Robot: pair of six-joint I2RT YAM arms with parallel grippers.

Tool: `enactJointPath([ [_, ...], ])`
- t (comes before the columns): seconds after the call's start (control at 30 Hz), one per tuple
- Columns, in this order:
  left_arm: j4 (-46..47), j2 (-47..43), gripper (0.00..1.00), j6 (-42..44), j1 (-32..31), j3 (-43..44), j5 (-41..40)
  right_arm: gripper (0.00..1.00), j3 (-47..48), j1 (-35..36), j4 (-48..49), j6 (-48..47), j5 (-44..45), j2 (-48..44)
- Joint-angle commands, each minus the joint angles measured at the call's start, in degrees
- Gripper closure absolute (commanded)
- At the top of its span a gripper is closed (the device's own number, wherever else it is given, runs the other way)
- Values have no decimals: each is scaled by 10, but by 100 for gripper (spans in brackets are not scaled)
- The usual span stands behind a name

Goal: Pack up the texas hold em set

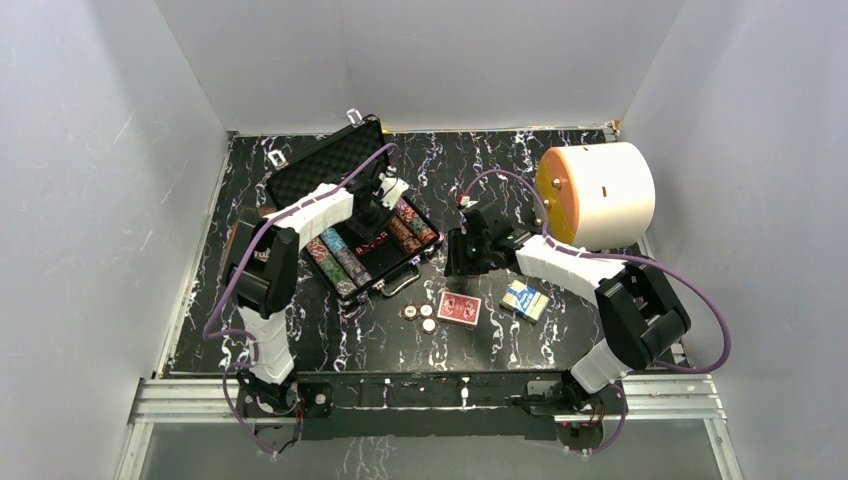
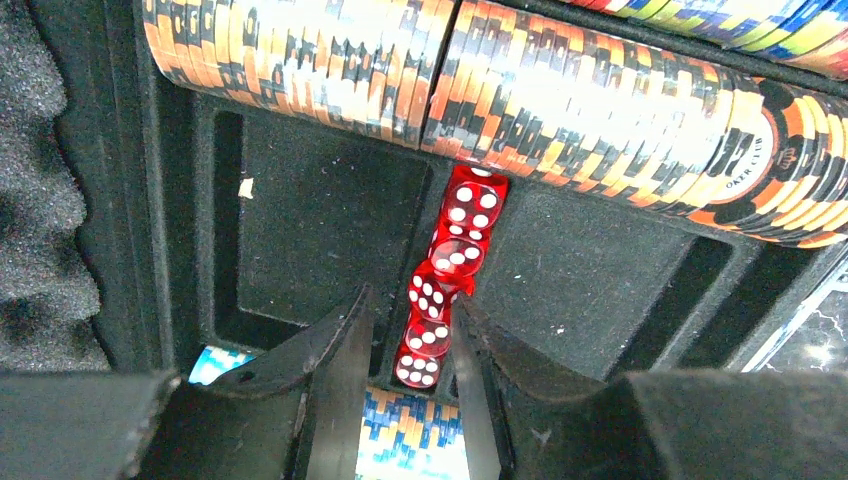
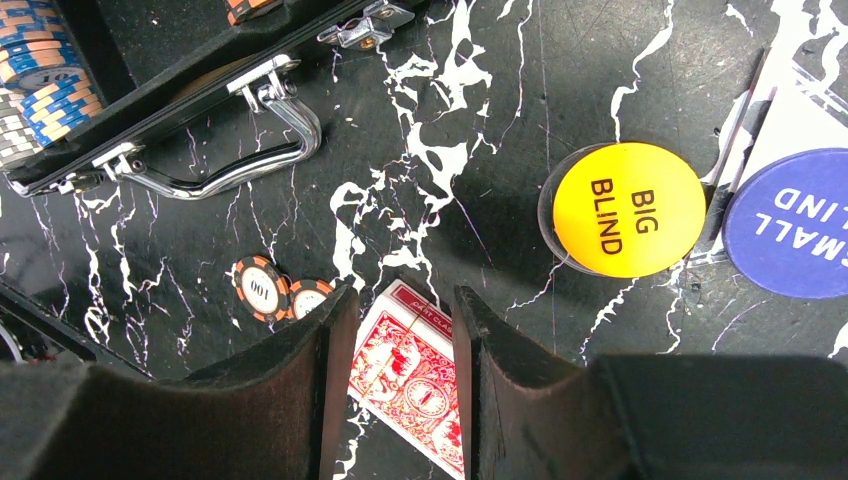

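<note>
While the left gripper (image 2: 412,300) straddles a red translucent die (image 2: 420,365) in the narrow slot of the black hard case (image 2: 320,200), grip unclear, the right gripper (image 3: 405,292) hangs parted.

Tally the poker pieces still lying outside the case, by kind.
Card decks: 2, red deck and blue deck
Blind buttons: 2, Big Blind button and Small Blind button
Small discs by the red deck: 3
Total: 7

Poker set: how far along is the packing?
Done: chips and dice sit in the open case. In hand: left fingers flank the dice row; right fingers hover open above the red deck. Remaining: red deck, blue deck, loose chips, yellow button, blue button on the table; two compartments empty.
</note>
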Motion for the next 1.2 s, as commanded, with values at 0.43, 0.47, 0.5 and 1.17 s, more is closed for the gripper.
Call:
enactJointPath([
  [0.43,24,-10,70,-10,-11,-18,-30,52,17,-3,16,-6,-2,-2],
  [0.47,28,-10,71,-11,-11,-18,-36,52,17,-2,16,-6,-2,-3],
  [0.5,33,-10,71,-13,-10,-19,-41,52,17,-2,16,-6,-2,-2],
  [1.17,33,-59,50,-6,-12,-30,-8,52,29,-2,13,-10,-1,7],
])
